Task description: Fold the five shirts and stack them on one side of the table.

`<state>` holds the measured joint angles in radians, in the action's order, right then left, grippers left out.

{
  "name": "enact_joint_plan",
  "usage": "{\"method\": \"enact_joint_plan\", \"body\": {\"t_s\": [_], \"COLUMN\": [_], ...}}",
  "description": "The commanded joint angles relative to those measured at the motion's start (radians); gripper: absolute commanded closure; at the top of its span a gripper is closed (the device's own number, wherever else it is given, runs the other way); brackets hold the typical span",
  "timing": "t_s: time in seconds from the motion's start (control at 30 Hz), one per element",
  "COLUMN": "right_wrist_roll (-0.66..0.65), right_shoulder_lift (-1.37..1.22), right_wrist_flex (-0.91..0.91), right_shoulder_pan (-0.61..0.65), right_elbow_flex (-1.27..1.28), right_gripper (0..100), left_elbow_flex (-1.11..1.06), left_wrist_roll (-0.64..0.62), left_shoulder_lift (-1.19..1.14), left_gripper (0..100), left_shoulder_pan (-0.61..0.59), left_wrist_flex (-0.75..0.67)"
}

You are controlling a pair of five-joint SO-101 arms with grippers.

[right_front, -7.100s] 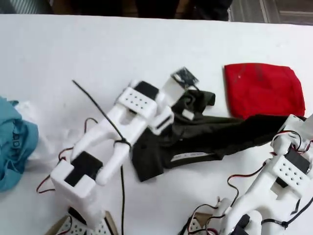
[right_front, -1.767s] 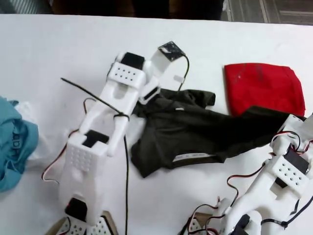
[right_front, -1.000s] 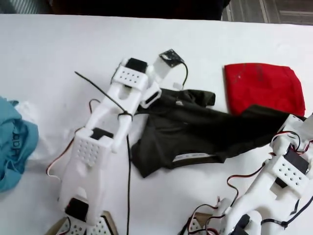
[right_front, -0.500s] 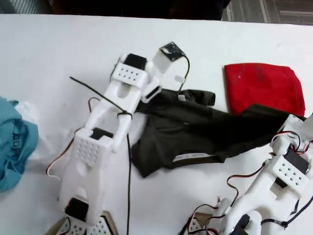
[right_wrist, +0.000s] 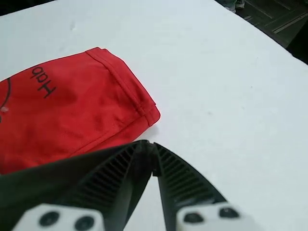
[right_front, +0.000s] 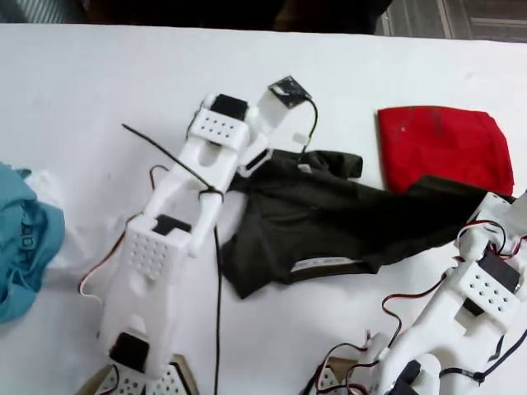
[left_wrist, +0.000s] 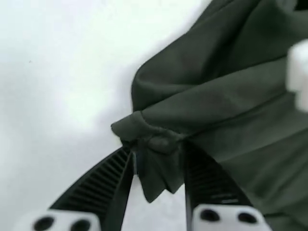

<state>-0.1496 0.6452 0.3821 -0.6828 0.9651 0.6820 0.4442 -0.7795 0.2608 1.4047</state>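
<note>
A dark green shirt (right_front: pixel 321 222) lies spread and rumpled across the middle of the white table (right_front: pixel 99 82). My left gripper (right_front: pixel 245 171) is at its far left edge. In the left wrist view the gripper (left_wrist: pixel 156 161) is shut on a bunched fold of the shirt (left_wrist: pixel 231 96). My right gripper (right_front: pixel 492 200) is at the shirt's right end, next to a folded red shirt (right_front: pixel 440 148). In the right wrist view that gripper (right_wrist: pixel 152 161) is shut, with dark cloth (right_wrist: pixel 33 180) running into its jaws and the red shirt (right_wrist: pixel 62 115) just beyond.
A crumpled teal shirt (right_front: pixel 20 239) sits at the table's left edge with a white cloth (right_front: pixel 70 239) beside it. Both arm bases and their wires crowd the near edge. The far edge of the table is bare.
Since about seven seconds ago the left arm has stretched toward the far left, drawing the dark shirt's edge with it and spreading the cloth. Over the last second it barely shifted. The right arm stayed still.
</note>
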Motion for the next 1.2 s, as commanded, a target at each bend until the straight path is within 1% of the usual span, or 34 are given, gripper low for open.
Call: {"method": "enact_joint_plan", "body": {"t_s": [0.0, 0.17, 0.27, 0.43, 0.67, 0.73, 0.83, 0.87, 0.9, 0.97, 1.17], "right_wrist_roll": [0.008, 0.008, 0.008, 0.008, 0.008, 0.008, 0.008, 0.008, 0.008, 0.008, 0.008], "right_shoulder_lift": [0.036, 0.036, 0.036, 0.036, 0.036, 0.036, 0.036, 0.036, 0.036, 0.036, 0.038], "right_wrist_flex": [-0.021, -0.021, -0.021, -0.019, -0.015, -0.015, -0.015, -0.015, -0.015, -0.015, -0.013], "right_shoulder_pan": [-0.004, -0.004, -0.004, -0.004, 0.015, 0.015, 0.016, 0.016, 0.016, 0.016, 0.053], "right_elbow_flex": [-0.005, -0.005, -0.005, -0.005, -0.005, -0.005, -0.005, -0.005, -0.005, -0.005, 0.015], "right_gripper": [97.8, 97.8, 97.8, 97.8, 97.8, 97.8, 97.8, 97.8, 97.8, 97.8, 97.8], "left_elbow_flex": [0.010, 0.010, 0.010, 0.001, 0.010, 0.010, 0.022, 0.036, 0.054, 0.105, 0.335], "left_wrist_roll": [-0.003, -0.006, -0.006, -0.006, -0.023, -0.023, -0.018, -0.018, -0.018, -0.020, -0.020], "left_shoulder_lift": [0.012, 0.012, 0.011, 0.005, -0.060, -0.061, -0.061, -0.061, -0.061, -0.061, -0.061], "left_gripper": [85, 81, 81, 81, 81, 85, 97, 98, 97, 98, 97], "left_shoulder_pan": [0.055, 0.063, 0.048, 0.003, -0.017, -0.012, -0.009, -0.011, -0.011, -0.011, 0.008], "left_wrist_flex": [0.005, -0.011, -0.020, -0.086, -0.092, -0.094, -0.089, -0.081, -0.061, -0.015, 0.173]}}
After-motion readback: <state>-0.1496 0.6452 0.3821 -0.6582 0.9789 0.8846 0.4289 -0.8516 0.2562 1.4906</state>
